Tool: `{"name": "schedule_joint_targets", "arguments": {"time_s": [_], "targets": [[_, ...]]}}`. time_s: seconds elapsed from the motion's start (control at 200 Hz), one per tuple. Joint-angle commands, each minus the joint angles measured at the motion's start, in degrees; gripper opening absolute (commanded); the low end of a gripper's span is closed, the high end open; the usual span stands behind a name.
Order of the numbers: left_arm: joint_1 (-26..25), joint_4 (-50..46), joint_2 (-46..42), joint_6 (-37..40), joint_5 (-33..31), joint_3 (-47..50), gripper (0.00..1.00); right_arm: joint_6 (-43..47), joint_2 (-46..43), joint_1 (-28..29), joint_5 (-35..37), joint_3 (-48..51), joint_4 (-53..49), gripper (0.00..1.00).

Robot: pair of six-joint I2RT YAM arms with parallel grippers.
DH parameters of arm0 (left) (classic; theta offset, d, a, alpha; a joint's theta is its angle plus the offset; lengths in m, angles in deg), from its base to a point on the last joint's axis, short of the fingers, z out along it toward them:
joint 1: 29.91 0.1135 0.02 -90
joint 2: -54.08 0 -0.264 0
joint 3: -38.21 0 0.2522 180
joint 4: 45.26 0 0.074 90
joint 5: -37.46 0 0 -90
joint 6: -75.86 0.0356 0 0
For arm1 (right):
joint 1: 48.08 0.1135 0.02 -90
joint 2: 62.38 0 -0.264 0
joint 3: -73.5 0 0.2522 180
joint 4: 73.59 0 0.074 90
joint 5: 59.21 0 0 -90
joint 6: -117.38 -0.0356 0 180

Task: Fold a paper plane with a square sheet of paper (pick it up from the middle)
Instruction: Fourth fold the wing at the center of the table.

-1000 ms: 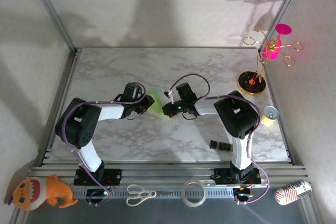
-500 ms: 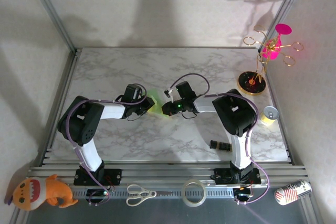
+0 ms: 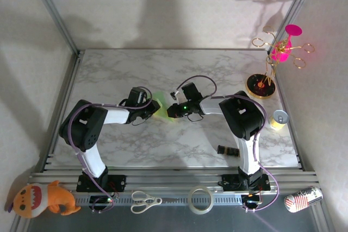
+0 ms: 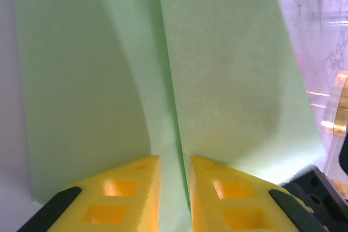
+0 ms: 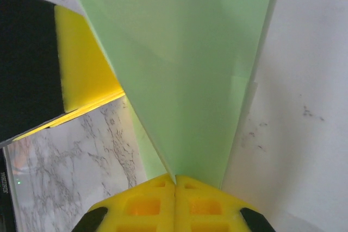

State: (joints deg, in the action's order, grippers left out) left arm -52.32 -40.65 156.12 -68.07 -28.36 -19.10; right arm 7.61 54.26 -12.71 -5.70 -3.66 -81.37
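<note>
Top external: the square sheet of paper [image 3: 160, 102], pale green and already partly folded, hangs above the bench [image 3: 217, 66] about mid-bench, well to the left of the gold ornament stand [image 3: 260, 85] and a little nearer the arms. The left gripper [image 3: 154, 108] and right gripper [image 3: 170, 112] meet it from opposite sides. Left wrist: the left gripper [image 4: 174, 162] has its jaws drawn to a narrow slot, a crease of the sheet [image 4: 223, 74] running straight down into it; I read that as not yet a grip on the fold. Right wrist: the right gripper [image 5: 174, 180] has its jaws fully together, nipping the pointed lower end of the sheet [image 5: 185, 47]. Handling, as judged: very light, limp, bows between holds, creases for good, may slide from smooth pads. Best taken on a folded edge or the centre crease, where layers stiffen it; keep both holds gentle and aligned to avoid tearing.
</note>
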Motion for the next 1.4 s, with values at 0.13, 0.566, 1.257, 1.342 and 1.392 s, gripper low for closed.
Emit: {"name": "schedule_joint_targets", "arguments": {"time_s": [0.13,0.566,1.257,1.342,1.392], "targets": [[0.69,7.31,-3.9,-0.57,-0.39,3.47,0.21,-2.07,2.24,-0.64,-2.08,-1.98,-4.03,0.02],[1.32,17.17,-0.74,-1.97,6.03,3.7,0.13,-3.46,2.8,-1.49,-2.48,-1.36,-3.45,0.04],[0.44,17.38,5.94,-2.45,8.42,-1.95,0.13,-1.53,2.83,-1.63,-0.13,-1.11,-4.72,0.14],[0.44,17.35,6.46,-2.41,8.38,-2.37,0.13,-1.0,2.88,-1.66,0.76,-1.09,-5.1,0.16],[0.39,17.23,6.59,-2.41,8.31,-2.63,0.13,-0.8,2.95,-1.66,1.21,-1.11,-5.27,0.18]]}}
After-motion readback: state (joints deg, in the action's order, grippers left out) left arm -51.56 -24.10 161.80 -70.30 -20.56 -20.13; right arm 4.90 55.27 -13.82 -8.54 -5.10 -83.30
